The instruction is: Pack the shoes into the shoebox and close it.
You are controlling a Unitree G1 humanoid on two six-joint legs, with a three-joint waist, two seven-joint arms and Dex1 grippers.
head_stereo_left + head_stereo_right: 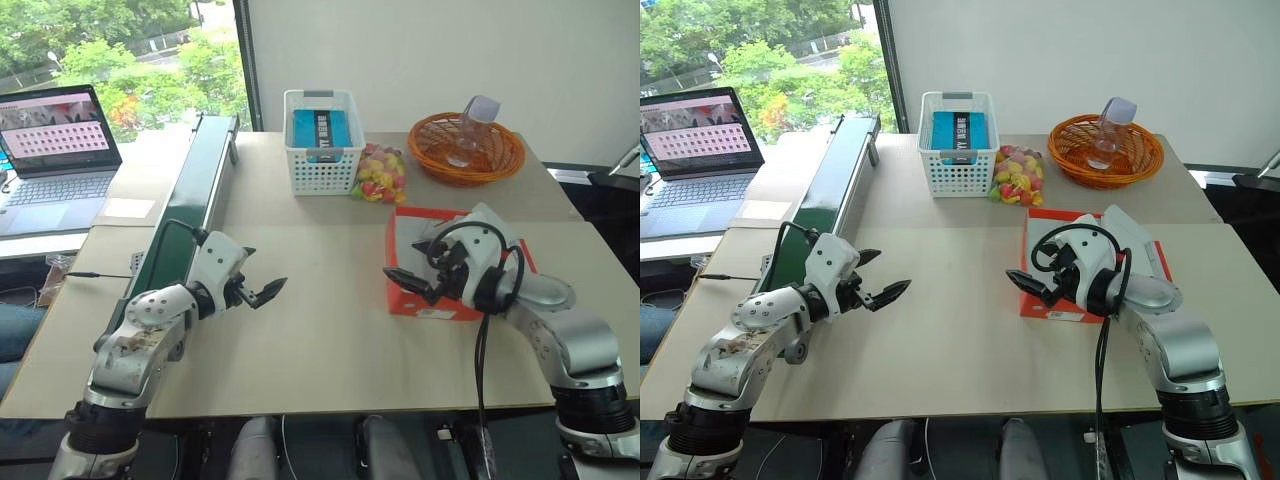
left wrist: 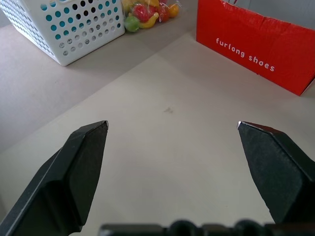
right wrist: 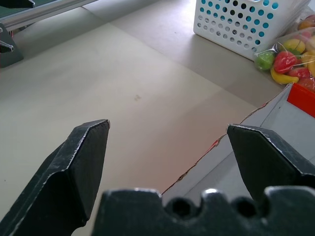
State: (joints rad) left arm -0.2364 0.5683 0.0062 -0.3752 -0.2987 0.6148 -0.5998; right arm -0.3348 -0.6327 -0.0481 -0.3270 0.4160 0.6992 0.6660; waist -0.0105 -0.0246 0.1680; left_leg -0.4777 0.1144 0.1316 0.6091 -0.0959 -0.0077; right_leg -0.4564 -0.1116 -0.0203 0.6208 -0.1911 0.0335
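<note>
The orange-red shoebox (image 1: 432, 301) lies on the table's right half, its white inside (image 3: 280, 123) showing and my right arm covering much of it. My right gripper (image 1: 404, 264) hovers open over the box's near left corner, with nothing between its fingers. My left gripper (image 1: 264, 270) is open and empty above bare table on the left, pointing towards the box's red side wall (image 2: 256, 54). The shoes are hidden or out of view.
A white mesh basket (image 1: 322, 140) holding a blue pack stands at the back, with a bag of toy fruit (image 1: 380, 175) beside it. An orange wicker basket (image 1: 466, 150) with a clear bottle sits back right. A green conveyor (image 1: 195, 190) and a laptop (image 1: 55, 140) are on the left.
</note>
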